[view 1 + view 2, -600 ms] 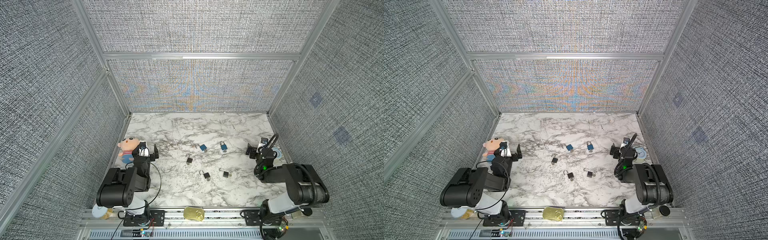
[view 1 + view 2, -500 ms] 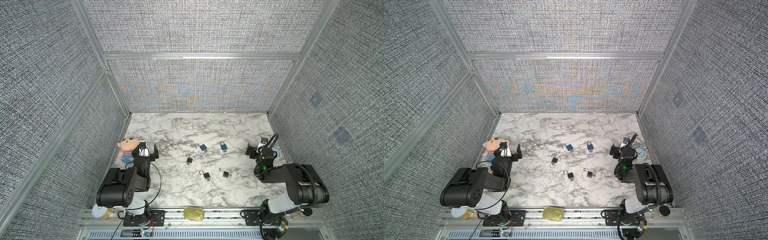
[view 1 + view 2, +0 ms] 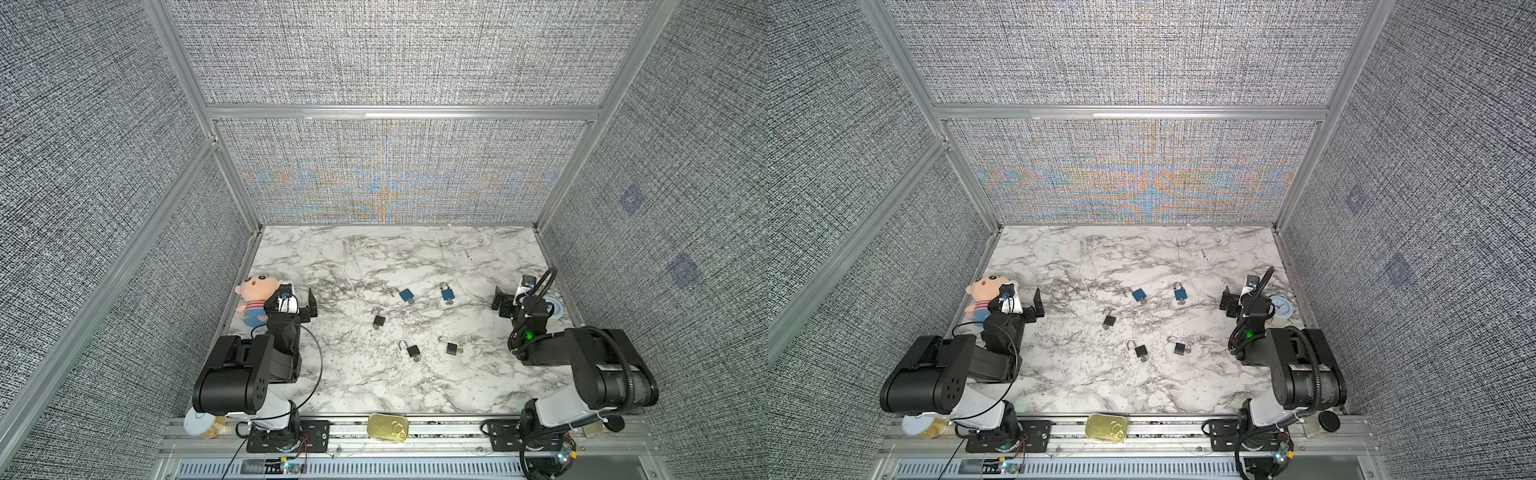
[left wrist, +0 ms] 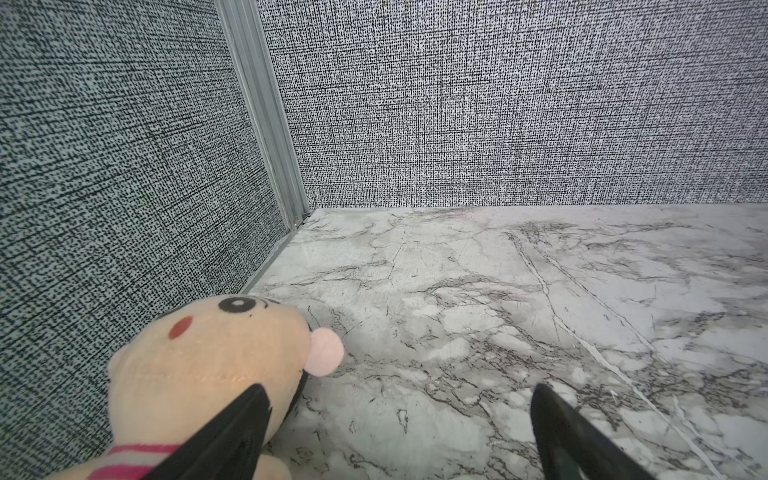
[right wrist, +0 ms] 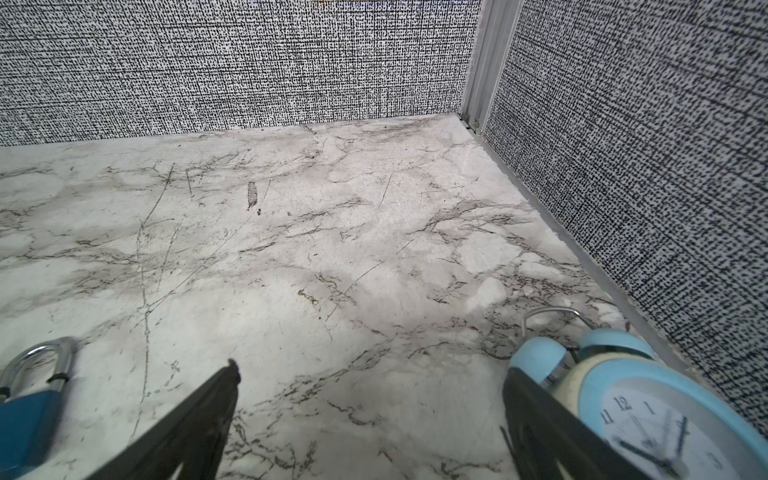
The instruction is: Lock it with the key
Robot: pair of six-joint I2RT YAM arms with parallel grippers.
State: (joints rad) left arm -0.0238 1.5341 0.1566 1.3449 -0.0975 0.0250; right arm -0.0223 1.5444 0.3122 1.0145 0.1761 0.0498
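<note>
– Left gripper and right gripper: how do they stand?
– Both are spread wide and hold nothing. They sit low over the marble tabletop, at opposite sides.
– And the room?
– Woven grey walls on an aluminium frame box in the white, grey-veined slab. A plush doll lies just beside the left gripper, a blue alarm clock just beside the right.
– The locks?
– Two blue padlocks lie between the grippers, and three black padlocks lie nearer the front edge. One blue padlock sits near the right gripper, outside its fingers, and a key shows at its base.
</note>
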